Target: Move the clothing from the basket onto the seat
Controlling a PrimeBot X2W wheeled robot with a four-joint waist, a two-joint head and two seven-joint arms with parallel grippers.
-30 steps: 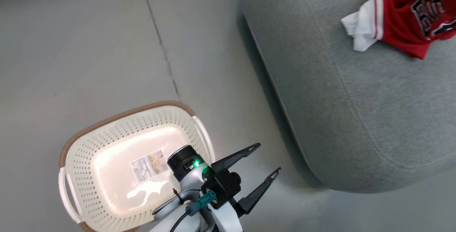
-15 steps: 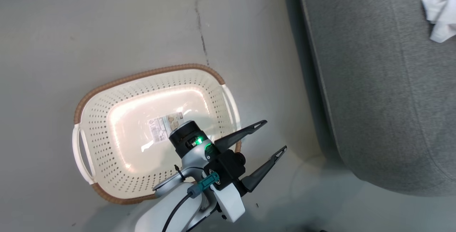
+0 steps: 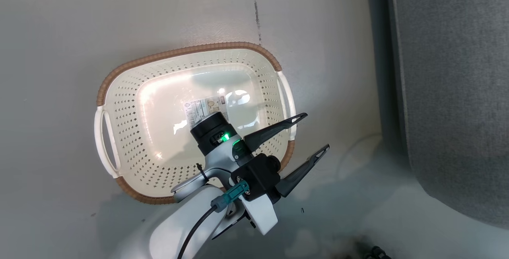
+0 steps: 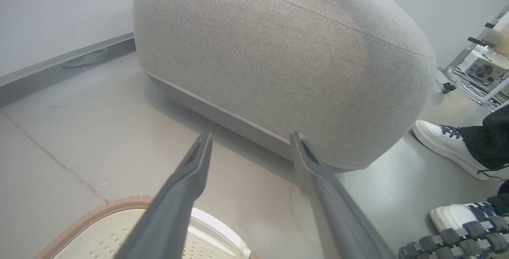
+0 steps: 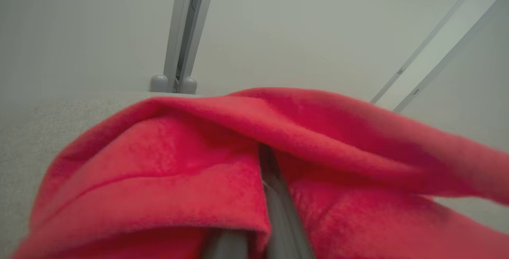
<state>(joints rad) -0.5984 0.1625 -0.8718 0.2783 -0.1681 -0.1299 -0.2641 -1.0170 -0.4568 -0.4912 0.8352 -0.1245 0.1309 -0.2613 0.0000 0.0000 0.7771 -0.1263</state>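
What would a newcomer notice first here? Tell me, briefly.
In the right wrist view, bright red clothing is bunched around the right gripper over the grey seat. In the head view, the cream basket sits bare on the floor, with the open left gripper at its right edge.

Smooth grey floor [image 3: 71,20] with a thin dark crack [image 3: 256,12] meets a pale wall's [image 4: 55,8] grey skirting [image 4: 39,78].

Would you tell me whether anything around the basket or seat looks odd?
Nothing looks spilled or damaged. The basket sits upright and empty; the only oddity is a person's white shoe close beside the seat.
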